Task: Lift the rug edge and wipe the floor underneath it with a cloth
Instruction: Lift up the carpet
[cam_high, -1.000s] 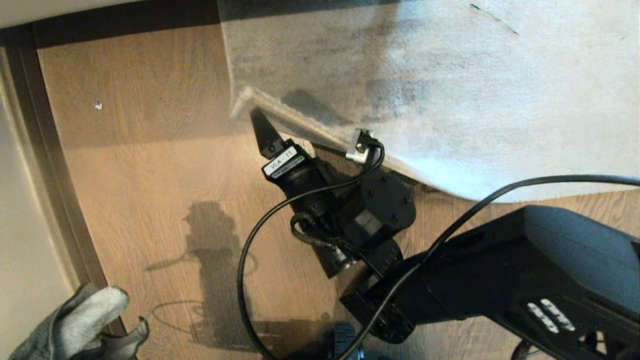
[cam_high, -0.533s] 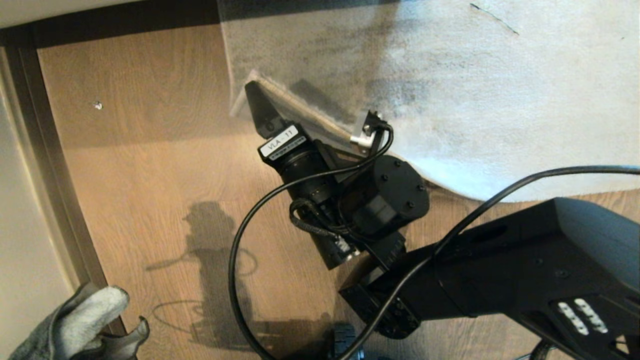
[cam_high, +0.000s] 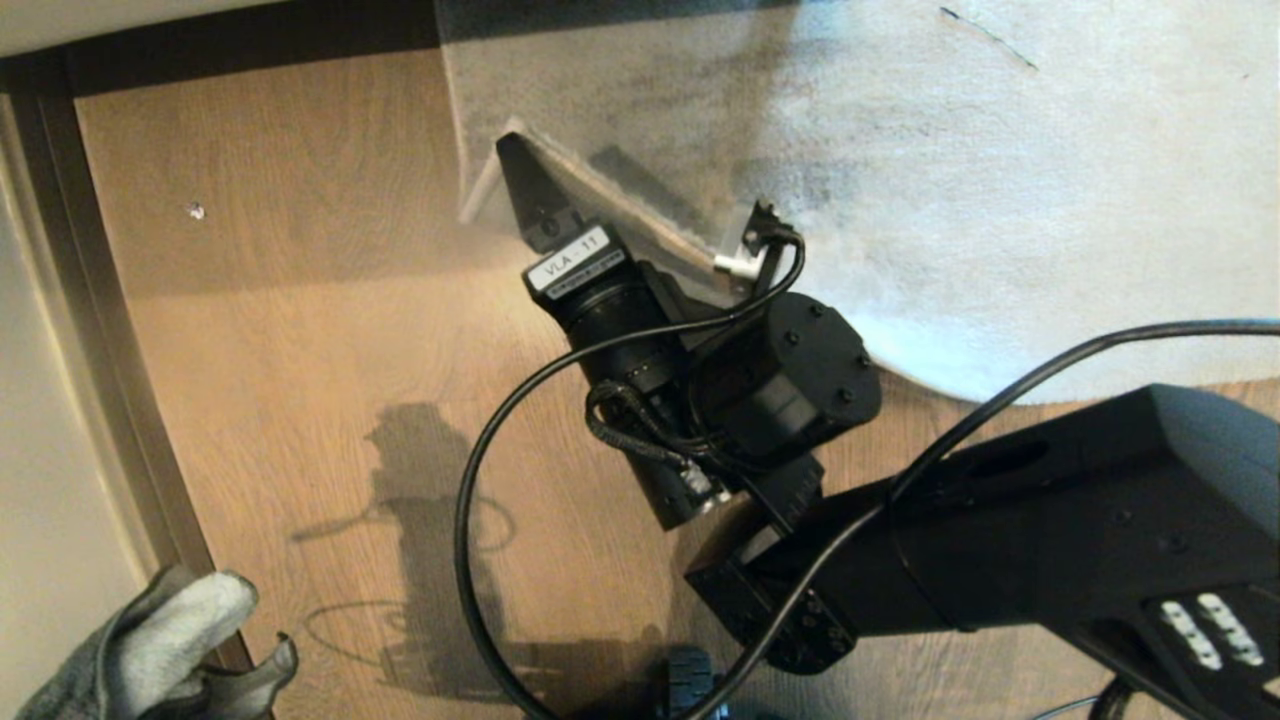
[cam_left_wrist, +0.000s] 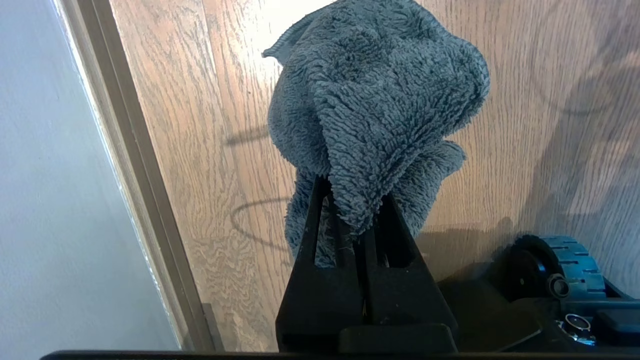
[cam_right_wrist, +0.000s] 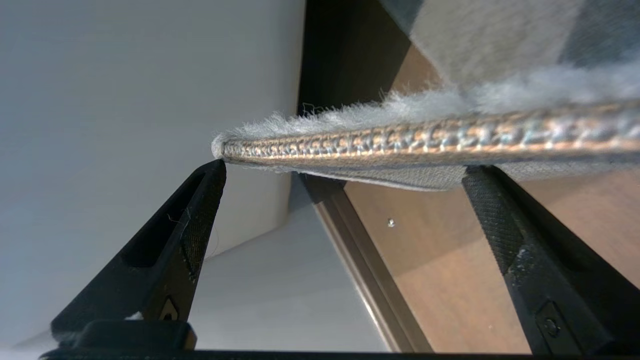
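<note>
Spread as wide as they go, the fingers of the right gripper (cam_right_wrist: 345, 185) stand under the rug edge (cam_right_wrist: 410, 145) with nothing pinched between them: in the right wrist view the stitched border rests across both fingertips, one at the very corner, the other further along the border, and the corner is raised clear of the floor (cam_right_wrist: 450, 270). From the head view the right gripper (cam_high: 620, 210) sits at the near left corner of the rug (cam_high: 1000, 200), one dark finger (cam_high: 530, 195) lying against the upturned strip of the rug edge (cam_high: 570, 190), with the black right arm (cam_high: 1050, 540) reaching in from the lower right and a black cable (cam_high: 480, 480) looping over the floor (cam_high: 300, 350). That rug, pale grey with darker mottled streaks, fills the upper right of the scene; the brown wood-grain planks fill the left and middle, bounded on the left by a dark skirting strip (cam_high: 110, 350) and a pale wall (cam_high: 40, 480). The left gripper (cam_left_wrist: 345, 220) is at the bottom left of the head view, clear of the floor, its fingers closed tight on the cloth (cam_left_wrist: 375, 100), a fuzzy grey rag bunched above the fingertips; the cloth (cam_high: 150, 640) is well apart from the rug. A blue-treaded wheel (cam_left_wrist: 550, 270) of the base shows beside it. A tiny pale speck (cam_high: 196, 210) lies on the planks, left of the rug.
</note>
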